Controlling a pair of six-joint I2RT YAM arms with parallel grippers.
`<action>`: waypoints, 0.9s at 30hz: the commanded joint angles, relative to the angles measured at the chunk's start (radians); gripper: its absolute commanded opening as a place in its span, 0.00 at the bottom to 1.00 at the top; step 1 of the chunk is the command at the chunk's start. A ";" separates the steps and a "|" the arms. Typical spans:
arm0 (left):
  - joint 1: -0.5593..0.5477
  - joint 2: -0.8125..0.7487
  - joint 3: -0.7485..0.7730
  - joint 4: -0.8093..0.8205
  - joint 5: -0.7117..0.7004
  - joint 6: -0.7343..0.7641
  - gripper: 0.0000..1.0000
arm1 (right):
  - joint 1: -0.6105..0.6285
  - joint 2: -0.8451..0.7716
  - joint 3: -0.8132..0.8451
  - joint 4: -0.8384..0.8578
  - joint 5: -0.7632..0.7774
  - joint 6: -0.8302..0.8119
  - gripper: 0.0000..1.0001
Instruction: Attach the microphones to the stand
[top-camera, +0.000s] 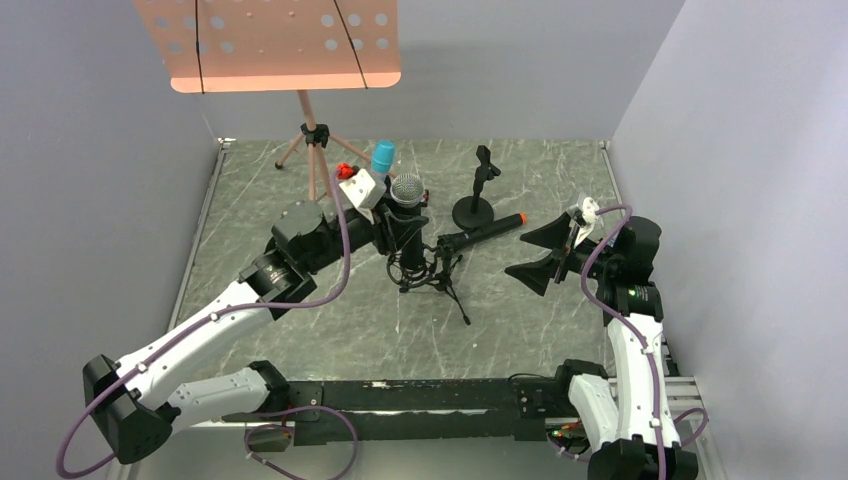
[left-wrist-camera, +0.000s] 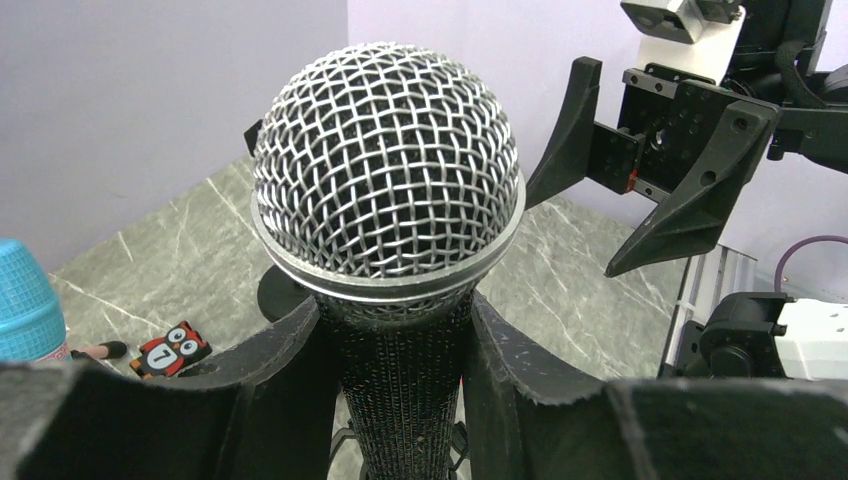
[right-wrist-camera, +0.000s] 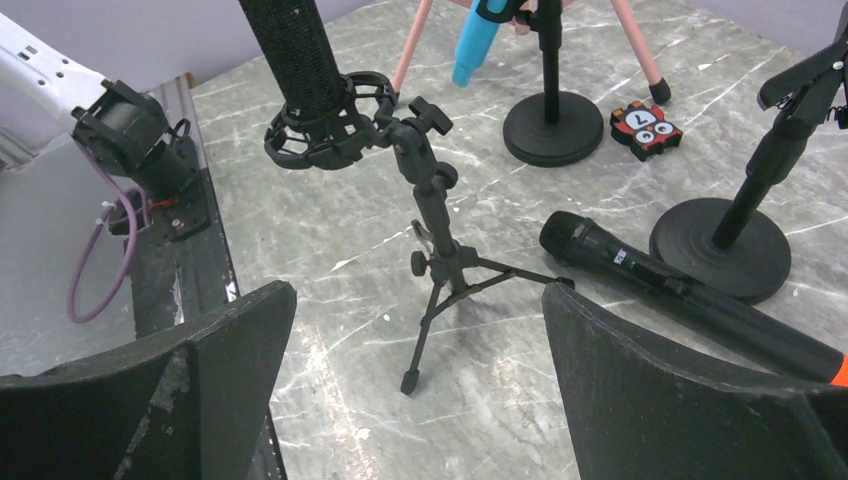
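Grey marbled stone covers the table (top-camera: 300, 320), boxed by pale walls (top-camera: 100, 150) on three sides. A salmon music stand (top-camera: 270, 40) fills the upper left of the top view, with its tripod feet on the far strip of the stone. The clutter sits mid-frame. The widest bare patch is the lower middle, between the tripod stand (right-wrist-camera: 440, 260) and the arm bases. There is another bare strip along the left edge.

My left gripper (top-camera: 398, 232) is clamped on the body of the silver-mesh mic (left-wrist-camera: 385, 170). The mic stands upright with its lower body inside the tripod stand's shock mount (right-wrist-camera: 320, 140).

My right gripper (top-camera: 516, 254) hangs near the right edge with its jaws spread wide and nothing between them.

The blue mic (top-camera: 383, 157) is raised on a round-based stand (right-wrist-camera: 550, 130) in the upper middle. The orange-ended mic (right-wrist-camera: 680, 290) lies flat on the stone. Its head is near a tripod foot and its body is just beside the base of the empty-clip stand (top-camera: 475, 195). A small red owl tile (right-wrist-camera: 646, 128) lies between the two round bases.
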 joint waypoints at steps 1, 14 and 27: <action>-0.001 -0.022 -0.113 0.006 0.001 0.064 0.00 | -0.004 0.002 -0.004 0.028 -0.007 -0.028 1.00; -0.001 -0.086 -0.234 0.151 -0.039 -0.001 0.00 | -0.004 0.003 -0.004 0.027 -0.005 -0.029 1.00; -0.002 0.011 -0.355 0.247 0.001 -0.036 0.00 | -0.004 0.004 -0.003 0.021 -0.005 -0.037 1.00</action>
